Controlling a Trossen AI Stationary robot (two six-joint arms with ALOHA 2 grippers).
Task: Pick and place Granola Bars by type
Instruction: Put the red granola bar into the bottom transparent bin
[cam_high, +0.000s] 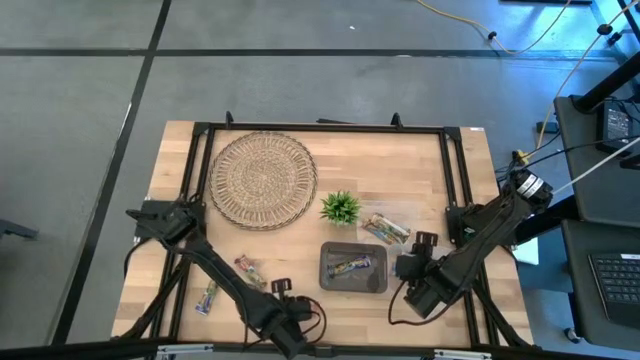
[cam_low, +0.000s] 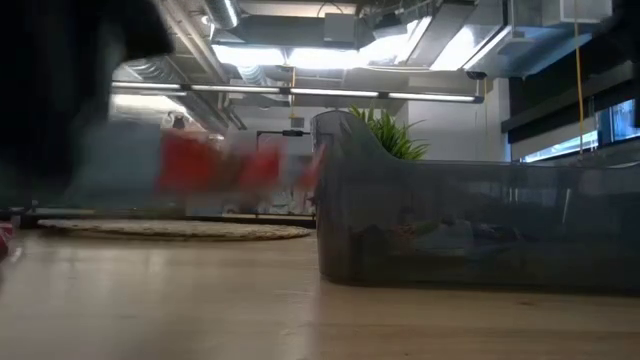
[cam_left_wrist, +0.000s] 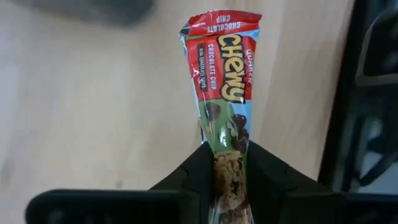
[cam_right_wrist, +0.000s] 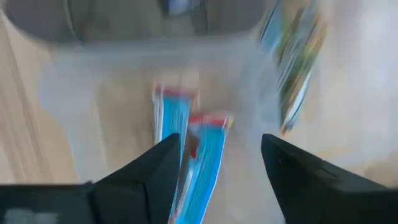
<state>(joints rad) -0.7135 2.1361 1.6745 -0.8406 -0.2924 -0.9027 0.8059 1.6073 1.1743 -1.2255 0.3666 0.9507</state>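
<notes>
My left gripper (cam_left_wrist: 227, 152) is near the table's near edge (cam_high: 287, 300), shut on a red and green chocolate chip granola bar (cam_left_wrist: 222, 68). In the low view that bar is a red blur (cam_low: 225, 165) above the table. My right gripper (cam_right_wrist: 221, 143) is open beside the grey bin (cam_high: 353, 267), right of it (cam_high: 415, 252). Two blue bars (cam_right_wrist: 186, 143) lie flat below and ahead of its fingers. One bar (cam_high: 352, 266) lies in the grey bin. Two more bars (cam_high: 250, 270) (cam_high: 207, 297) lie flat on the wood to the left. My left gripper pinches the chocolate chip bar between its two fingers at one end (cam_left_wrist: 227, 165), where the wrapper is squeezed narrow. The rest of the bar sticks straight out ahead of the fingers. The low view shows it lifted clear of the table.
A round woven mat (cam_high: 262, 180) lies at the far left of the table. A small green plant (cam_high: 341, 207) stands in the middle. A clear wrapper or tray with several bars (cam_high: 385, 228) lies right of the plant. A black frame (cam_high: 200, 200) borders the work area.
</notes>
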